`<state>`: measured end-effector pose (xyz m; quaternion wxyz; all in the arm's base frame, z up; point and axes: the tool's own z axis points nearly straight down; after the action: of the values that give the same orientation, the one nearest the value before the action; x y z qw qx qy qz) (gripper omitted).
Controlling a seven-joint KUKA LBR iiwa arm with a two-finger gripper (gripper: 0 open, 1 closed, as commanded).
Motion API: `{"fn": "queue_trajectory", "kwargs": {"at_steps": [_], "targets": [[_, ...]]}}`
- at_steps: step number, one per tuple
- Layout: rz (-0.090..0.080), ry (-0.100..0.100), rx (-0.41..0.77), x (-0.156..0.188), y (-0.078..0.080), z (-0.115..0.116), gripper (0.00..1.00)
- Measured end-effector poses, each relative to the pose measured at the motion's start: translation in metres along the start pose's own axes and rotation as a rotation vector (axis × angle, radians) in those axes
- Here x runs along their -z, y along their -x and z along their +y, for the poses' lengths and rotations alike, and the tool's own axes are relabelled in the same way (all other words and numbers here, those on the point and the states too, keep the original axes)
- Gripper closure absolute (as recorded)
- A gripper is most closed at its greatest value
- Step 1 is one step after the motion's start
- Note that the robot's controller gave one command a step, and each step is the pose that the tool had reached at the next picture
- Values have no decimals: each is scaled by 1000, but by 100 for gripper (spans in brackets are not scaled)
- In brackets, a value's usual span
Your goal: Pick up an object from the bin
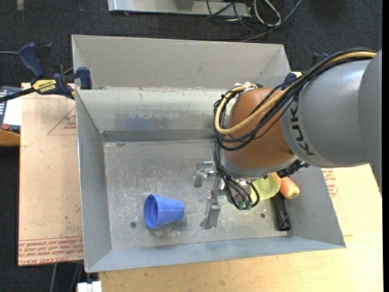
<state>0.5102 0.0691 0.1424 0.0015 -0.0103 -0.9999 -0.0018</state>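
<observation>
Inspected an open grey metal bin with sloping walls and a scuffed floor, viewed from above. Found the grey-cased robot arm reaching in from the right, with a rounded orange cover at its wrist and yellow and black cables looped over that cover. Located the gripper low in the bin beneath the orange cover, over bare floor right of centre and toward the near wall. Could not establish how far the claw stood open, nor whether it had hold of anything; entered as cannot tell. Noted a blue plastic cone-shaped cup lying on its side on the floor to the left of the gripper, wide mouth turned left and narrow end pointing toward the gripper. Logged it as the nearest thing on that side, near the gripper but apart from it. Noted a pale yellow-green rounded object on the floor to the right of the gripper, partly hidden under the wrist; kind not determined. Recorded a small orange rounded object on its right, touching or just beside it; could not tell which. Recorded a black oblong object lying nearer the front wall than those two, close to the right wall.
</observation>
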Motion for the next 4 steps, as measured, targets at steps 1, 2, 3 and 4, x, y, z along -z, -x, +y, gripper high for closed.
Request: {"fn": "queue_trajectory", "kwargs": {"at_steps": [1, 2, 3, 4], "targets": [[-7, -2, 40, -56, 15, -14, 0], [-12, 5, 103, -73, -4, 53, 0], [-11, -3, 207, -73, -13, 65, 100], [-13, -3, 206, -72, -12, 65, 0]]}}
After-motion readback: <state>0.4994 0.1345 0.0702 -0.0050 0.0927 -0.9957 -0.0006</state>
